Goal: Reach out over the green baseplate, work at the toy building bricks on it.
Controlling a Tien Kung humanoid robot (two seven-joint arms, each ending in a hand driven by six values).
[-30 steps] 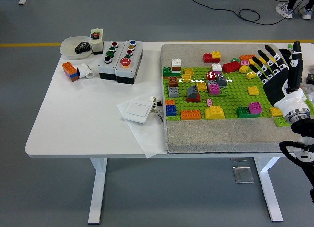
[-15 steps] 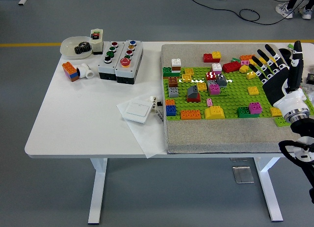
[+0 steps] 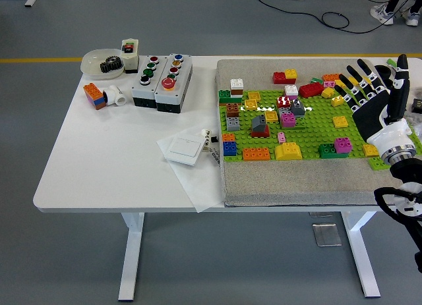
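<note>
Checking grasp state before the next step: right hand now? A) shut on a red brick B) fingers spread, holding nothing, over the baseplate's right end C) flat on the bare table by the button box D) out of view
B: the right hand has its fingers spread above the right end of the green baseplate, with no brick in them.

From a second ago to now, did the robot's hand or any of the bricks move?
Almost nothing changed. The right hand hangs over the right end of the green baseplate with its fingers spread, holding nothing; at most it drifted slightly right. It grasped nothing and let nothing go. The bricks, such as the red brick, sit where they were. The button box stayed too.
</note>
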